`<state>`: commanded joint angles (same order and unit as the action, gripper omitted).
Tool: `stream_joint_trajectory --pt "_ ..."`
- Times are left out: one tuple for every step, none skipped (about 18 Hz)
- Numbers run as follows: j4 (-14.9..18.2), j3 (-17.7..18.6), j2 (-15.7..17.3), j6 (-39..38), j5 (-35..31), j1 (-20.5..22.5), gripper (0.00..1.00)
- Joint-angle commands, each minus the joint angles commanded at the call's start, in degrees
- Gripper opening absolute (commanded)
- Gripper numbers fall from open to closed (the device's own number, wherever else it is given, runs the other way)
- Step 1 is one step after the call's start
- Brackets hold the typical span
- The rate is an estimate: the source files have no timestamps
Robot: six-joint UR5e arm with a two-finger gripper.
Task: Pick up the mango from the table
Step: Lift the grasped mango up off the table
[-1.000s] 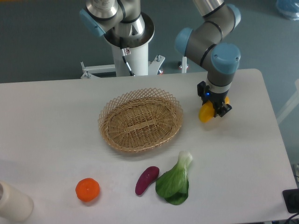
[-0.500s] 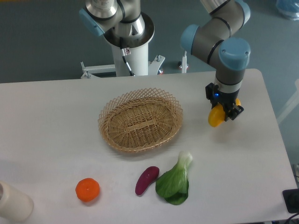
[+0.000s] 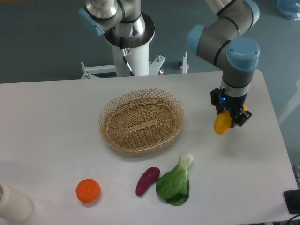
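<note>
A white bench (image 3: 56,122) seen from above, with a robot arm reaching over its right side. The tool (image 3: 230,117) points down and is clamped on a yellow-orange mango (image 3: 221,123), which sits between the black fingers near the bench's right edge, towards the far right corner; it is lifted clear of the surface. A woven basket (image 3: 140,120) lies at the middle of the bench, well apart to the mango's left. Along the near edge lie a round orange fruit (image 3: 87,191), a purple eggplant (image 3: 146,180) and a leafy green bok choy (image 3: 176,180) just beside it. A pale cylinder (image 3: 13,202) shows at the near left corner.
</note>
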<state>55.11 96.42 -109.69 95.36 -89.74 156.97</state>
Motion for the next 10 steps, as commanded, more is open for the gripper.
stream_joint_trajectory --pt "0.0 -0.1 -0.1 0.0 0.1 0.0 0.52" --pt "0.0 -0.1 -0.2 0.0 -0.1 0.0 0.52" --pt "0.0 -0.1 -0.3 0.0 -0.2 0.0 0.52" --pt "0.0 -0.2 -0.4 0.0 -0.2 -0.1 0.52" --pt "-0.1 -0.2 -0.4 -0.1 0.1 -0.1 0.52" --pt "-0.1 -0.3 -0.5 -0.1 0.2 -0.1 0.52" --pt "0.0 -0.5 -0.6 -0.1 0.2 -0.1 0.52" --pt "0.0 -0.5 -0.6 -0.1 0.2 -0.1 0.52" --pt "0.0 -0.4 -0.7 -0.1 0.2 -0.1 0.52" --pt "0.0 -0.4 -0.8 -0.1 0.2 -0.1 0.52"
